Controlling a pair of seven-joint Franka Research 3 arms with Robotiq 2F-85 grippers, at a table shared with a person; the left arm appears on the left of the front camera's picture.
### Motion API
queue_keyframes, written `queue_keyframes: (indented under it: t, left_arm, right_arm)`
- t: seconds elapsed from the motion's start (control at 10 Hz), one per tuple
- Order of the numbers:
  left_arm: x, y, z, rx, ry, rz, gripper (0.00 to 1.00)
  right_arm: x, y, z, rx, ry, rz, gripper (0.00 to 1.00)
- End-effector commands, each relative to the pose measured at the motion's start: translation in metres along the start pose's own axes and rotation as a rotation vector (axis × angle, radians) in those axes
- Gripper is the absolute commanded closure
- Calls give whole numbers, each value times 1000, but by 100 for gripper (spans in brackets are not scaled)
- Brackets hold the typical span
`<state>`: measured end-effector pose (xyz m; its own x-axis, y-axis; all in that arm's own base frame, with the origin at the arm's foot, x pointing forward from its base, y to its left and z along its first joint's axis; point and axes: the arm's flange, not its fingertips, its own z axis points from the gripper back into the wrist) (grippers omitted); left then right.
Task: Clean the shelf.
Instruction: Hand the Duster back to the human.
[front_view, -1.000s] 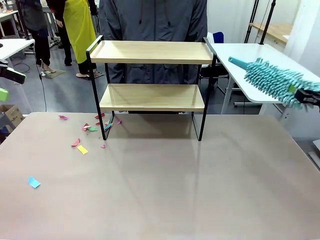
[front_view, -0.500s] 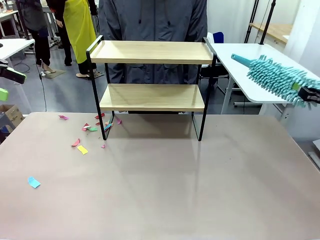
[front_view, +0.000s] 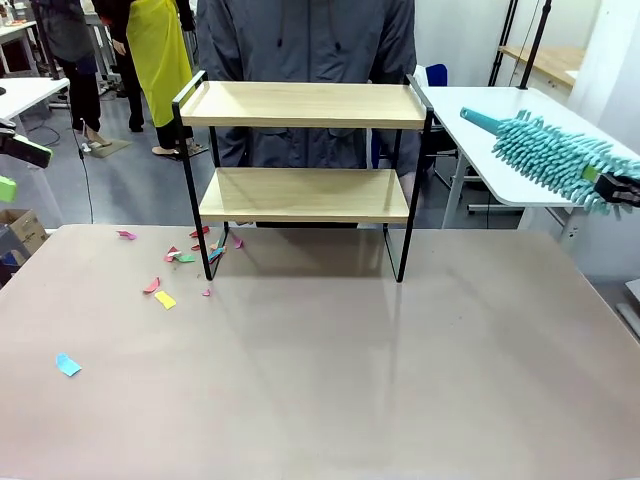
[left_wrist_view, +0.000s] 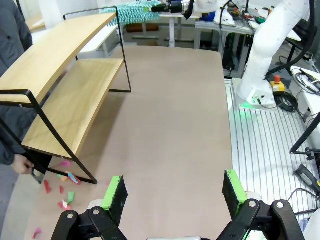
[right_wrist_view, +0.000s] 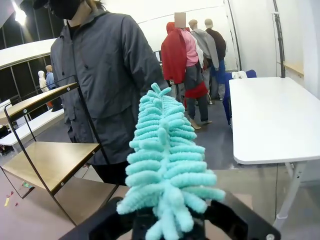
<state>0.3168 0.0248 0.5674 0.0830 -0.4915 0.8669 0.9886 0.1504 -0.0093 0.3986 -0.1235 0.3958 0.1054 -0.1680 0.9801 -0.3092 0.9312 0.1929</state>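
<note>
The shelf stands at the table's far side, two light wooden boards in a thin black frame; both boards look bare. It also shows in the left wrist view and the right wrist view. At the far right edge of the front view my right gripper is shut on a teal fluffy duster, held in the air to the right of the shelf and lower than its top board. The duster rises from the jaws in the right wrist view. My left gripper is open and holds nothing, above the table's left end.
Several coloured paper scraps lie on the table by the shelf's left legs, with a blue one farther forward. A person in a grey jacket stands right behind the shelf. A white side table stands at the right.
The duster and my right gripper rose slightly and shifted a little right at the picture's edge. The shelf, scraps and left gripper have stayed put.
</note>
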Motion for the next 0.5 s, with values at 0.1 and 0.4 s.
queue_keyframes:
  t: [0.1, 0.4]
  left_arm:
    - [1, 1, -1, -2, -23, -20, 0]
    - [1, 1, -1, -2, -23, -20, 0]
  right_arm:
    - [3, 1, 1, -5, 0, 7, 83]
    - [3, 1, 1, -5, 0, 7, 83]
